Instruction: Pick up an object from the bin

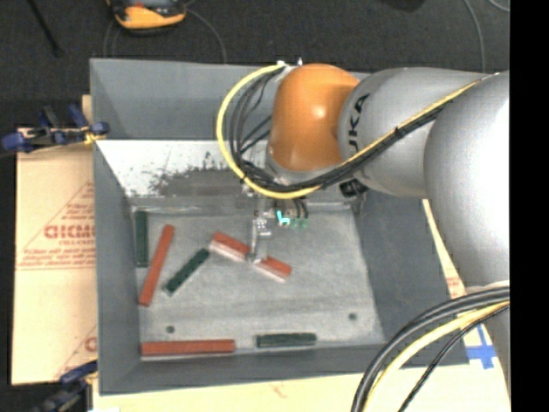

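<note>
A: Which step was in hand?
B: The reach down for a grasp, I'd judge. The claw (260,249) stood low over the floor of the bin (116,247), right at the middle of a long red bar, and nothing was lifted yet.
A: Spread or pressed together?
B: I could not tell; from above it read as one thin stem.
A: Where was the bar?
B: One end lay just to the claw's left and the other end (273,269) just below and right of it. The bar touched the claw or nearly so.
A: How did it look?
B: Flat, long, reddish, lying aslant.
A: And the next move?
B: It likely needed to settle on the bar, take it across the narrow width and rise straight.
A: Anything else close?
B: A green bar (187,270) further left, and a long red bar (157,264) beyond that, well apart from the claw
</note>
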### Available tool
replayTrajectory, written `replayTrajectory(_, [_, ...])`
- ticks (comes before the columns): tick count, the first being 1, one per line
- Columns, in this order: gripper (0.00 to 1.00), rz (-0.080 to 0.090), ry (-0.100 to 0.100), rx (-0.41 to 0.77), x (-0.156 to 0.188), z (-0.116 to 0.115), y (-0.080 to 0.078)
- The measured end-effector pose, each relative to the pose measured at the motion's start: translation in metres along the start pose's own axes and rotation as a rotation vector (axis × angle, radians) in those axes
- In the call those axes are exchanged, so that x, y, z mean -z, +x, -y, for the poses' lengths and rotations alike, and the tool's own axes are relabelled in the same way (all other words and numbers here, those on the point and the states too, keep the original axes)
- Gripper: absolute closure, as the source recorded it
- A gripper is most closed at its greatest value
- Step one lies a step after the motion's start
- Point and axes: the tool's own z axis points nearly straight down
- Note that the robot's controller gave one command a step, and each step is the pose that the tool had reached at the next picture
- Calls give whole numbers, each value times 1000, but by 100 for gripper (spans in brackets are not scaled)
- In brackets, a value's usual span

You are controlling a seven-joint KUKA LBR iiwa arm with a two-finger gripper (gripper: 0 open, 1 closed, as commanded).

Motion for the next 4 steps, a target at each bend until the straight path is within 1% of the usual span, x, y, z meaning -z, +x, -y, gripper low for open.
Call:
replayTrajectory(1, [0, 7, -1, -1, 5, 0, -1])
replayTrajectory(2, [100, 7, 1, 162, -62, -3, 36])
replayTrajectory(3, [100, 7, 1, 161, -62, -3, 36])
replayTrajectory(4, [100, 5, 2, 157, 130, -6, 63])
